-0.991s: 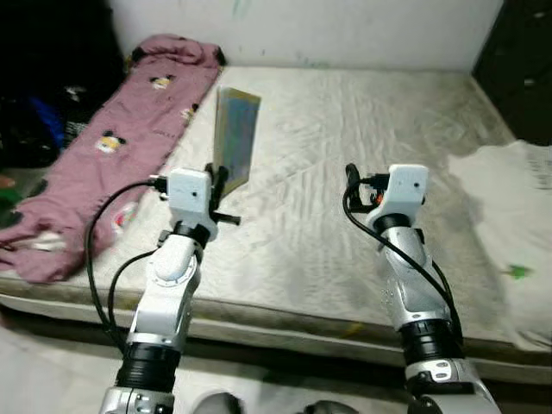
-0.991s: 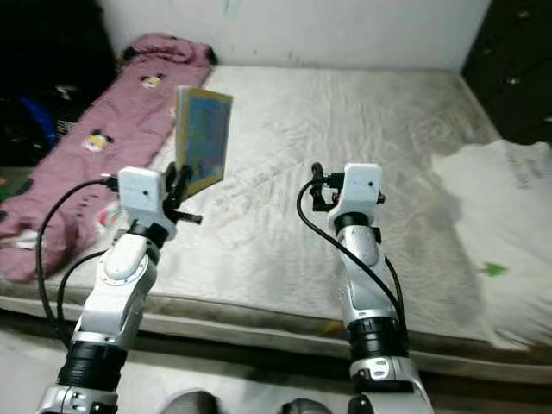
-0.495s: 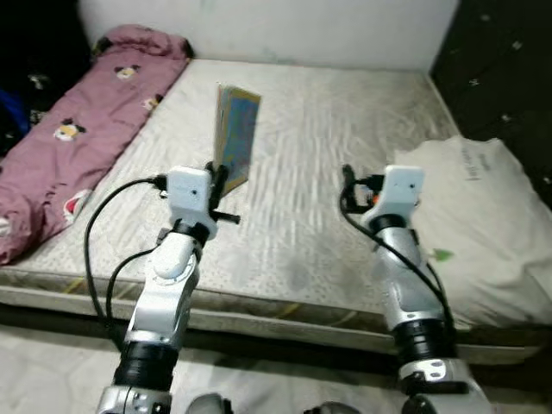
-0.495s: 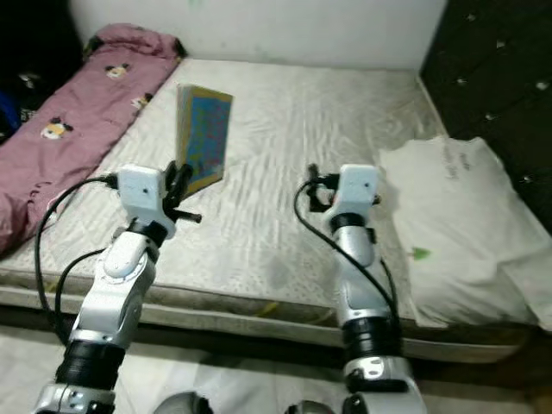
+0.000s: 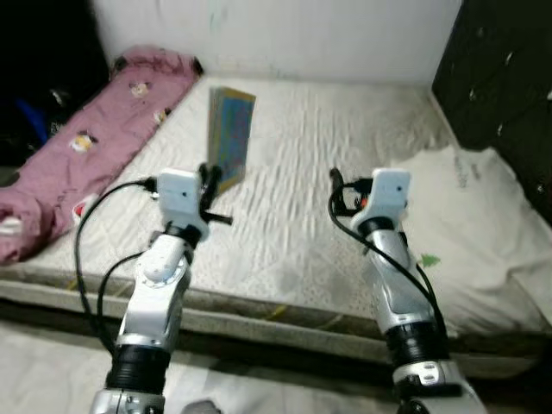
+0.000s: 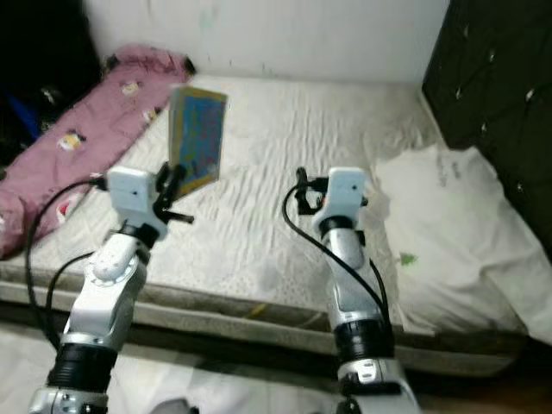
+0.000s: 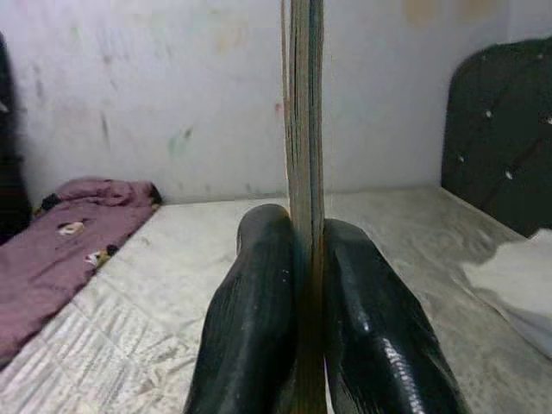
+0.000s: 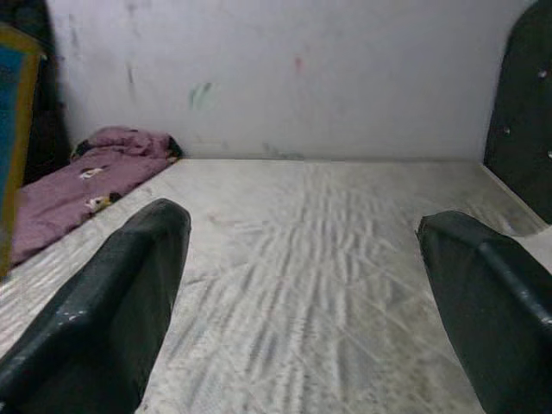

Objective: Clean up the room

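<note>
My left gripper [image 5: 212, 177] is shut on a thin blue book with a yellow border [image 5: 229, 136], held upright above the bare mattress [image 5: 302, 198]. In the left wrist view the book's edge [image 7: 302, 129] stands clamped between the two black fingers [image 7: 259, 319]. My right gripper [image 5: 338, 188] is raised over the middle of the mattress, open and holding nothing. Its two fingers [image 8: 103, 310] stand wide apart in the right wrist view, where the book's corner [image 8: 13, 129] shows too.
A pink quilt with cartoon prints [image 5: 86, 147] lies along the mattress's left side. A white pillow [image 5: 470, 216] sits at the right by a dark tufted headboard [image 5: 500, 78]. A white wall [image 5: 276, 34] runs behind the bed. Dark clutter [image 5: 34, 121] stands at the far left.
The camera has swung a little to the right, so more of the pillow and headboard came into view. Both arms keep their pose, and the book stays held upright.
</note>
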`<state>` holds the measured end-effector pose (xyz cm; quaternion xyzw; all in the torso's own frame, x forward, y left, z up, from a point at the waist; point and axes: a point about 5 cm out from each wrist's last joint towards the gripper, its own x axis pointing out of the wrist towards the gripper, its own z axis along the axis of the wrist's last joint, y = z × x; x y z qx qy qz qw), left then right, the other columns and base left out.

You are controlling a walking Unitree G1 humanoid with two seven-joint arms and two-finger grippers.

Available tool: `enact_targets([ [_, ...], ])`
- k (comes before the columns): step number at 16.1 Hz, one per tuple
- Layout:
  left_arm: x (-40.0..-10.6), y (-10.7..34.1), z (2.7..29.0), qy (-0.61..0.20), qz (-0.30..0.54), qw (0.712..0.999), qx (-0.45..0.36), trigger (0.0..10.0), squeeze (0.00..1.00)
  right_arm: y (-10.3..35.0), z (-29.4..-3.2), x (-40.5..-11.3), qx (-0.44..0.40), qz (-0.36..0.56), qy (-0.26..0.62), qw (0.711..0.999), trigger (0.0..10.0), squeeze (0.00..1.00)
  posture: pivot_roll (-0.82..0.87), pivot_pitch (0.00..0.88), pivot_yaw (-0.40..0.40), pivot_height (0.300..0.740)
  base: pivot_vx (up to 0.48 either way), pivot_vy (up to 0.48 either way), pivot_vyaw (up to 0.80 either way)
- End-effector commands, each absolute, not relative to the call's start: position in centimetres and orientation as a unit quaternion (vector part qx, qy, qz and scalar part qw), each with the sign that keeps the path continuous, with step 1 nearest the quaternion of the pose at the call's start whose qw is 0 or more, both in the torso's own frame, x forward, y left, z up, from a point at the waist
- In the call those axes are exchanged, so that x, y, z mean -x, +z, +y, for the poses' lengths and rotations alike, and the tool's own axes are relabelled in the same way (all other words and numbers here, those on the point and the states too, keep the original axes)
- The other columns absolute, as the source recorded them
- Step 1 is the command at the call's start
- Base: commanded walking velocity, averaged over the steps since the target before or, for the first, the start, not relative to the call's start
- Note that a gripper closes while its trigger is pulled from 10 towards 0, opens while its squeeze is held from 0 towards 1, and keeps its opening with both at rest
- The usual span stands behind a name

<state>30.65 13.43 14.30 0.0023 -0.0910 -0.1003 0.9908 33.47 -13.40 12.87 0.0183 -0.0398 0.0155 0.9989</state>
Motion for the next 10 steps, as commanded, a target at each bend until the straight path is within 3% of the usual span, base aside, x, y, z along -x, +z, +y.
enact_targets([
  [1, -30.84, 15.86, 12.76, -0.116, -0.125, 0.985, -0.004, 10.0, 0.0, 13.1, -13.92, -33.6, -0.021, -0.042, 0.007, 0.999, 10.0, 0.0, 0.0, 0.0, 0.024, 0.74, 0.3, 0.0, 0.0],
  [10, -30.89, 15.93, 12.8, -0.118, -0.125, 0.985, -0.002, 10.0, 0.0, 13.21, -14.0, -33.72, -0.023, -0.043, 0.002, 0.999, 10.0, 0.0, 0.0, 0.0, 0.024, 0.74, 0.291, 0.0, 0.0],
])
